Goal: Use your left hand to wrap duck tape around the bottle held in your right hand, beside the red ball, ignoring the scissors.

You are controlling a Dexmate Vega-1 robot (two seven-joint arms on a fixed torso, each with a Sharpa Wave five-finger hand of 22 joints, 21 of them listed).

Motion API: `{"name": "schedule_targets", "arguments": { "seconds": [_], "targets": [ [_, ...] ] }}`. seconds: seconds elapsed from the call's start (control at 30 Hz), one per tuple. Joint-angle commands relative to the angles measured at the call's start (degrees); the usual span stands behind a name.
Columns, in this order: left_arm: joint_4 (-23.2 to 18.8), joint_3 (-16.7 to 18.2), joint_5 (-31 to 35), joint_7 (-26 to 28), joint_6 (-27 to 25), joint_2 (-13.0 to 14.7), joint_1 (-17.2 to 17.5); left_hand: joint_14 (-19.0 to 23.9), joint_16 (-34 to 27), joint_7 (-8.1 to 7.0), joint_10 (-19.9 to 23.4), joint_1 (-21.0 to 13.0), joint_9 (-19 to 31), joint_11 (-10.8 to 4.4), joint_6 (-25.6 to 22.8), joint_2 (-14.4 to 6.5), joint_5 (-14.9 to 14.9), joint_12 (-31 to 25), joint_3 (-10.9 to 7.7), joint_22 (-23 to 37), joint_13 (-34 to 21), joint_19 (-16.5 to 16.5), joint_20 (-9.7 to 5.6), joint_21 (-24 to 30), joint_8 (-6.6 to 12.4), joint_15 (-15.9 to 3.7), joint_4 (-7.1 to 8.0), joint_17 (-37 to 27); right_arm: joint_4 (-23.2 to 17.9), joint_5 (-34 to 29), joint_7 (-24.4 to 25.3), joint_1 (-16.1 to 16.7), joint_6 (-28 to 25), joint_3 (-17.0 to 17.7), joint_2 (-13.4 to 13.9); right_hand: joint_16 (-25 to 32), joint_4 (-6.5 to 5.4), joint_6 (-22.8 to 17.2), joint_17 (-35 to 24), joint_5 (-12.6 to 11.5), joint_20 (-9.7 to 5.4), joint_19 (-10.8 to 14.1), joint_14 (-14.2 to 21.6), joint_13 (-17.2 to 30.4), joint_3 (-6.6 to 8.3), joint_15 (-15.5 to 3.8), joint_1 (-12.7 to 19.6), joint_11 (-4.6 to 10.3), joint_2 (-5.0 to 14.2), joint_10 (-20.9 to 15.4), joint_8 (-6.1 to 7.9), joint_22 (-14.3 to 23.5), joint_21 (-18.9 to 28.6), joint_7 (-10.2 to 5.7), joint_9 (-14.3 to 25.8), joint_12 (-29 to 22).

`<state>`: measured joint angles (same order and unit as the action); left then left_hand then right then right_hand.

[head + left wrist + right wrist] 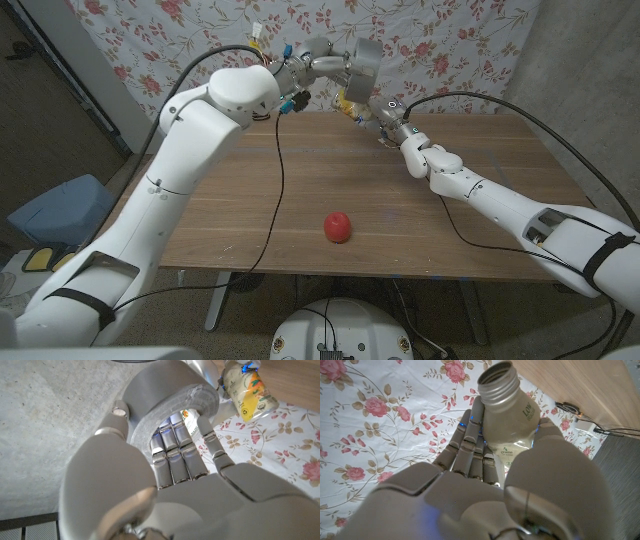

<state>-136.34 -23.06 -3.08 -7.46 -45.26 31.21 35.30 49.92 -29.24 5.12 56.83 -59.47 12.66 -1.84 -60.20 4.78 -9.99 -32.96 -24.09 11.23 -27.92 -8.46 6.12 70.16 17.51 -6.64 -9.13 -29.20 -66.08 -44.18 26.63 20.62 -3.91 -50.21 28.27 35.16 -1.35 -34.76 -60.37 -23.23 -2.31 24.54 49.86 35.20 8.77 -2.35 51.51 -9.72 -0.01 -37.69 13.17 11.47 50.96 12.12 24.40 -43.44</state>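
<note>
Bottle (pixel 507 425) sits gripped in right hand (pixel 485 475), capless, raised over the table's (pixel 400 220) far edge. Tape (pixel 172 402) roll is carried on left hand (pixel 165 470), fingers (pixel 172 455) through its core, just beside the bottle. No tape visible on the bottle, so wrapping looks not yet started; free end can't be made out. Ball (pixel 338 227) lies well apart, nearer the front.

The table (pixel 300 190) is matt brown wood with a fine grain. The duck tape (pixel 170 402) is a dull silver-grey roll, faintly textured. The bottle (pixel 507 417) is cloudy translucent plastic with a ribbed threaded neck and a glossy printed label. The fingers (pixel 470 447) are smooth satin grey segments. The red ball (pixel 338 227) looks smooth. Upper frame, the backdrop (pixel 180 35) is floral cloth.
</note>
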Motion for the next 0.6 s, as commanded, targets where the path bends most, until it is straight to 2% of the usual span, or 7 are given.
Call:
{"name": "schedule_targets", "arguments": {
  "seconds": [0.03,0.27,0.4,0.5,0.53,0.57,0.6],
  "targets": [
    [-5.2,-6.5,11.8,-1.8,-7.8,5.4,-2.4,0.2,0.0,-0.2,6.5,-12.1,0.1,-6.59,-0.2,-12.2,-0.3,-0.5,0.05,0.1,-1.2,0.1,-0.01,0.3,0.31,-5.91,0.03,-0.2,1.4,2.2,5.5,-0.5,-0.8,2.1,-0.5,0.0,-3.23,-25.3,-0.3,-0.4,-5.73,-0.3,4.4,0.2,2.84,-10.16,8.1,13.85,8.15,-17.5,0.4,0.0,0.5,-16.64,0.2,-0.1],
    [-2.4,-8.3,12.2,-5.4,-8.3,4.8,-3.0,0.4,0.4,-0.36,6.6,-11.9,0.0,-6.26,-0.5,-12.2,-0.3,-0.1,0.19,0.1,-0.9,0.0,-0.39,0.5,0.19,-6.18,0.13,-0.1,-0.4,3.4,7.4,-0.3,0.3,3.4,0.7,0.0,-3.23,-25.3,-0.6,-0.4,-5.86,-0.3,4.5,0.4,2.76,-10.2,8.3,13.86,8.12,-17.5,0.27,0.0,0.7,-16.66,0.2,-0.1],
    [0.5,-5.9,10.0,-6.2,-7.2,2.2,-1.5,0.6,0.8,-0.47,6.9,-11.8,-0.1,-6.34,-0.4,-12.1,-0.3,0.5,0.21,0.0,-0.2,-0.4,-0.94,0.7,0.01,-6.43,0.13,0.3,-1.3,3.5,7.7,-0.2,0.2,3.7,1.4,0.0,-3.27,-25.4,-0.7,-0.3,-5.92,-0.3,4.5,0.5,2.71,-10.2,8.4,13.8,8.13,-17.5,0.22,0.0,0.8,-16.67,0.3,-0.1],
    [2.0,-1.9,7.6,-4.2,-4.4,-1.4,1.3,0.5,0.9,-0.42,6.9,-11.9,-0.1,-6.18,-0.4,-12.0,-0.3,0.8,0.28,0.0,0.1,-0.5,-1.0,0.8,-0.08,-6.31,0.06,0.2,-1.6,3.0,7.7,-0.2,-0.1,3.5,1.7,0.0,-3.31,-25.4,-0.9,-0.3,-5.96,-0.3,4.5,0.5,2.64,-10.18,8.4,13.9,8.07,-17.5,0.19,0.0,0.9,-16.65,0.3,0.0],
    [2.0,-1.3,7.7,-3.2,-3.8,-2.2,1.9,0.6,0.9,-0.35,6.9,-11.9,-0.1,-6.12,-0.4,-12.1,-0.3,0.9,0.28,0.0,0.2,-0.5,-0.93,0.8,-0.09,-6.22,0.03,0.2,-1.8,2.6,7.8,-0.2,-0.2,3.3,1.9,-0.1,-3.32,-25.4,-0.9,-0.3,-6.0,-0.3,4.5,0.5,2.63,-10.18,8.4,13.91,8.06,-17.5,0.16,0.0,0.9,-16.69,0.3,-0.1],
    [1.5,-1.1,9.5,0.4,-2.3,-3.2,3.1,0.7,1.0,-0.4,7.1,-11.9,-0.1,-6.24,-0.4,-12.0,-0.3,1.0,0.31,0.0,0.5,-0.6,-0.99,0.9,-0.14,-6.26,0.09,0.3,-2.2,2.3,8.1,0.0,0.0,3.2,2.3,-0.1,-3.33,-25.4,-0.9,-0.3,-6.07,-0.3,4.5,0.5,2.6,-10.18,8.4,13.86,8.04,-17.5,0.14,0.0,0.9,-16.71,0.3,0.0],
    [1.1,-1.6,11.1,2.1,-1.7,-3.1,3.4,0.8,1.0,-0.41,7.2,-11.8,-0.1,-6.28,-0.5,-12.0,-0.3,1.1,0.35,0.0,0.6,-0.6,-1.01,0.9,-0.16,-6.3,0.09,0.3,-2.5,2.2,8.3,0.2,0.5,3.2,2.7,-0.1,-3.34,-25.3,-1.0,-0.3,-6.11,-0.3,4.5,0.5,2.57,-10.19,8.4,13.99,8.02,-17.5,0.1,0.0,0.9,-16.83,0.3,0.0]
  ]
}}
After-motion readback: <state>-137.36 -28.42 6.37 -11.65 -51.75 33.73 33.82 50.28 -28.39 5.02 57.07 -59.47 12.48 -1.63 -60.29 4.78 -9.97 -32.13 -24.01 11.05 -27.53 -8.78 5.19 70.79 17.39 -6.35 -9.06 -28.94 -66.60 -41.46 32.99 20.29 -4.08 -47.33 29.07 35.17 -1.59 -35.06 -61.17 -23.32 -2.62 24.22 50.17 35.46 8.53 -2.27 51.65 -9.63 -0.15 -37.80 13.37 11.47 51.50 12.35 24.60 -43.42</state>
